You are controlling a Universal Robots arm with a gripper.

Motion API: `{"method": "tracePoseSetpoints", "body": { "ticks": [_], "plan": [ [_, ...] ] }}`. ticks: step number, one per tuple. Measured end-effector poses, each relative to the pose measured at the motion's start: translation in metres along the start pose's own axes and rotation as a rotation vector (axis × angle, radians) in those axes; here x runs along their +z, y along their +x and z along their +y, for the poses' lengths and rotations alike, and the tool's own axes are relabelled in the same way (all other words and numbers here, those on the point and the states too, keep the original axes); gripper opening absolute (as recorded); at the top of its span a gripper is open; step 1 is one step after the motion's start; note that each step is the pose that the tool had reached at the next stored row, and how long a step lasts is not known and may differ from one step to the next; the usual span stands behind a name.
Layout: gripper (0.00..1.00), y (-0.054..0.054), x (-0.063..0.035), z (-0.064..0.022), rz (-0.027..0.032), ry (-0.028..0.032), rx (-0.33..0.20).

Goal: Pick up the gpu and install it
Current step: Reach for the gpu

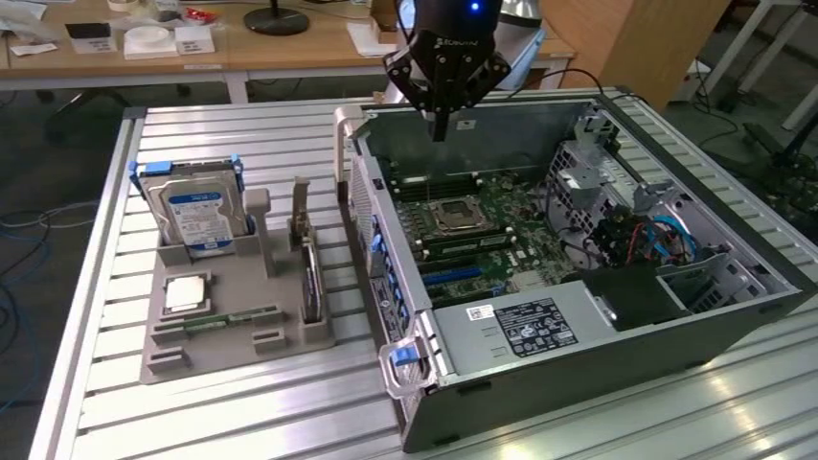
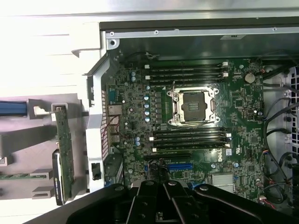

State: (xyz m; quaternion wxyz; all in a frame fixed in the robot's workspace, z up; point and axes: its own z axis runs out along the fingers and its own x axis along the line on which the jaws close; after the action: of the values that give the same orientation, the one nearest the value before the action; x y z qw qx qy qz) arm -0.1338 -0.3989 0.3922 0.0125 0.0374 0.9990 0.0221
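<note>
Hanging over one end of the open computer case (image 1: 576,383) with the gripper (image 1: 440,132) pinched shut and holding nothing. Not yet touching the gpu (image 1: 310,280), standing on its thin edge in the grey holder (image 1: 211,369) on the surface (image 1: 109,297), just beside the case. Probably light and stiff but easy to break. Best pinched softly across its thin top edge, away from small parts.

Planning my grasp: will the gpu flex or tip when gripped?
Probably stiff: the gpu is a thin flat board. It stands on edge in the grey holder, so a sideways push may tilt it. Likely light, being slim.
</note>
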Motion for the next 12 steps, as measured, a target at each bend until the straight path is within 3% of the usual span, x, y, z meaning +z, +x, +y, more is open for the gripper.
{"method": "tracePoseSetpoints", "body": {
  "ticks": [12],
  "plan": [
    [0.11,0.014,0.0001,-0.0008,-0.0003,0.0,0.0]
  ]
}}
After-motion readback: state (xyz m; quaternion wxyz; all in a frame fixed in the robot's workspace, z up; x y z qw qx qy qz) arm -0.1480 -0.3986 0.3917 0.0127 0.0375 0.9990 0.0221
